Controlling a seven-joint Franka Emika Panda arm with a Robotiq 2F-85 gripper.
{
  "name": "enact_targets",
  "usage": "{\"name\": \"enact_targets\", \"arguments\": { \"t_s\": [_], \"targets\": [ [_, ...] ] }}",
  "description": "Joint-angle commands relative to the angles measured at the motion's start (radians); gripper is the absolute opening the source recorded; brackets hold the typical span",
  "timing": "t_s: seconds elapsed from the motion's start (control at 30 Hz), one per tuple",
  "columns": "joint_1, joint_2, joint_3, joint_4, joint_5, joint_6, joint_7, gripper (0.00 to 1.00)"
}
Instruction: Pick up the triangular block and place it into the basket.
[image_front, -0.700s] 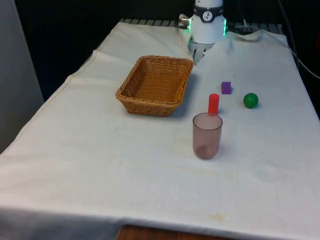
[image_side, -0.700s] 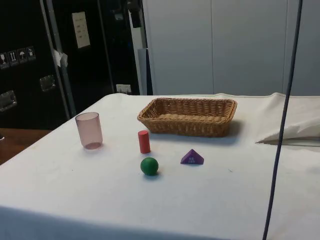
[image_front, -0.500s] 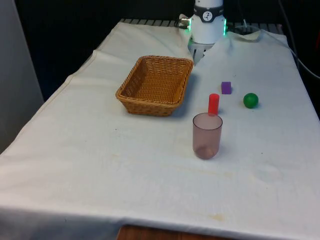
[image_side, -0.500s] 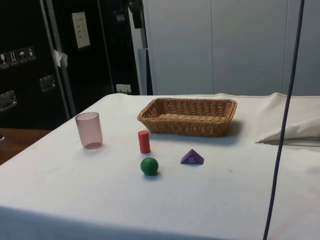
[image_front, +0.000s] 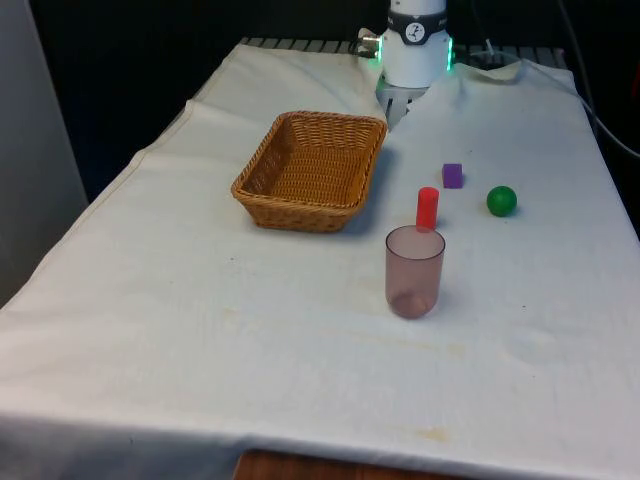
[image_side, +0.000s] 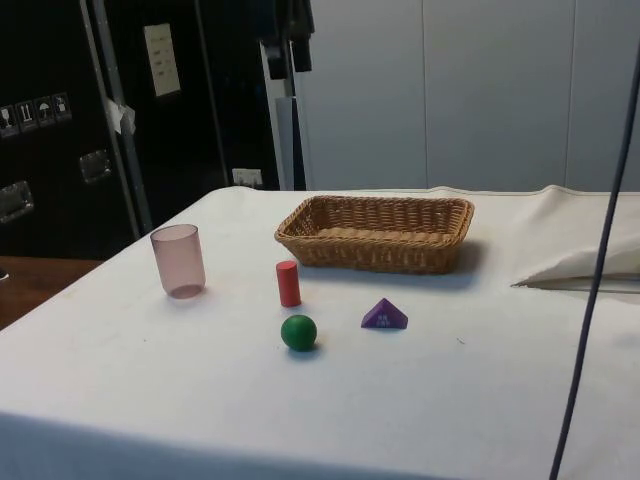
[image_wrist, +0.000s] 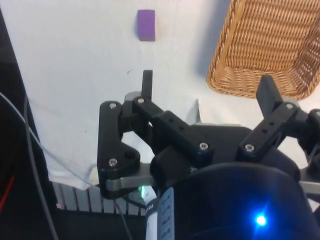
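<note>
Purple triangular block (image_side: 384, 315) lay on bench (image_front: 200, 330), at basket's (image_front: 312, 168) three o'clock; pincer (image_wrist: 207, 87) spread apart, empty.

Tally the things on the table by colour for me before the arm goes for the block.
Purple: 1, block
Red: 1, cylinder
Green: 1, ball
Pinkish clear: 1, cup
Tan wicker: 1, basket
Total: 5

Claw (image_wrist: 206, 90) spread above cloth; purple block (image_wrist: 146, 24), basket (image_wrist: 260, 45) beyond.
</note>
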Motion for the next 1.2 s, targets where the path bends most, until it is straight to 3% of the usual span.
{"name": "enact_targets", "arguments": {
  "t_s": [0.0, 0.17, 0.2, 0.47, 0.5, 0.6, 0.83, 1.13, 1.17],
  "targets": [
    [0.000, -0.021, 0.002, -0.034, -0.010, 0.033, 0.009, 1.00],
    [-0.001, -0.070, 0.002, -0.121, -0.013, 0.087, 0.007, 1.00],
    [0.000, -0.057, 0.001, -0.104, -0.004, 0.067, 0.000, 1.00],
    [-0.001, -0.137, 0.004, -0.250, -0.016, 0.178, 0.009, 1.00],
    [0.000, -0.130, 0.001, -0.239, -0.007, 0.160, 0.000, 1.00],
    [0.001, -0.151, 0.018, -0.299, -0.016, 0.223, 0.022, 1.00],
    [0.000, -0.156, 0.037, -0.347, -0.007, 0.265, 0.037, 1.00],
    [-0.004, -0.170, 0.082, -0.451, -0.031, 0.384, 0.105, 1.00],
    [0.000, -0.164, 0.071, -0.430, -0.009, 0.357, 0.078, 1.00]
  ]
}}
